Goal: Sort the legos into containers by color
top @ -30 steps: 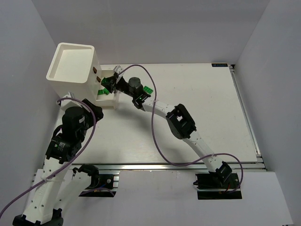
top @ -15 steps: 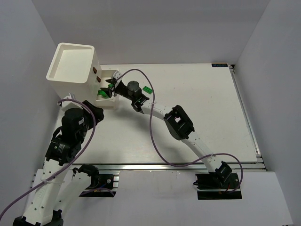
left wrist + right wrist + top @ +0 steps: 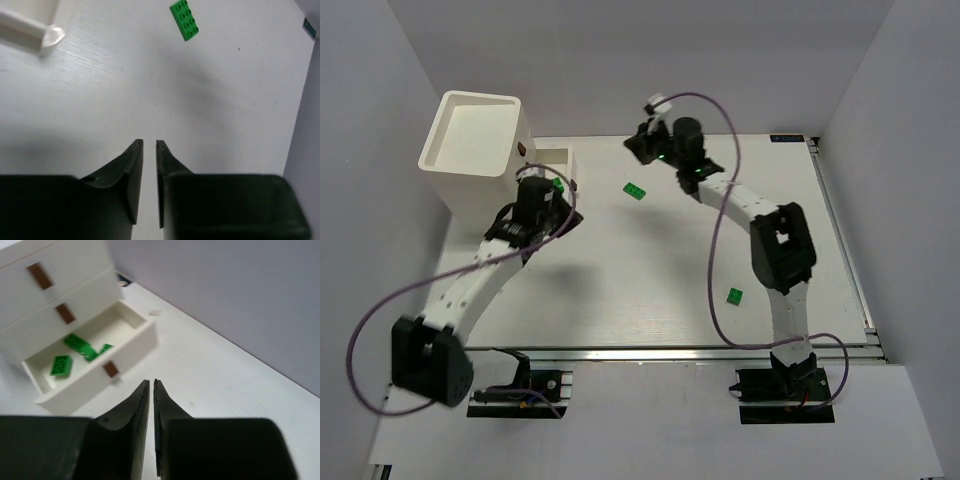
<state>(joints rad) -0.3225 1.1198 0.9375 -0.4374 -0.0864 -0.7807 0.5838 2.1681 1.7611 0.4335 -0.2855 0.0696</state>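
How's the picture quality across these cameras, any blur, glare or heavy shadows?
Top external: even light, sharp except for the motion-blurred arms, only faint shadows on the table. Left wrist: the left end effector is dark and soft, a diffuse shadow ahead of it; the green lego is clear. Right wrist: the right end effector is blurred, the tray slightly soft; no glare.

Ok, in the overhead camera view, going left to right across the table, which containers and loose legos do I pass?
tall white bin → low white tray → green lego near the table's middle → green lego beside the right arm
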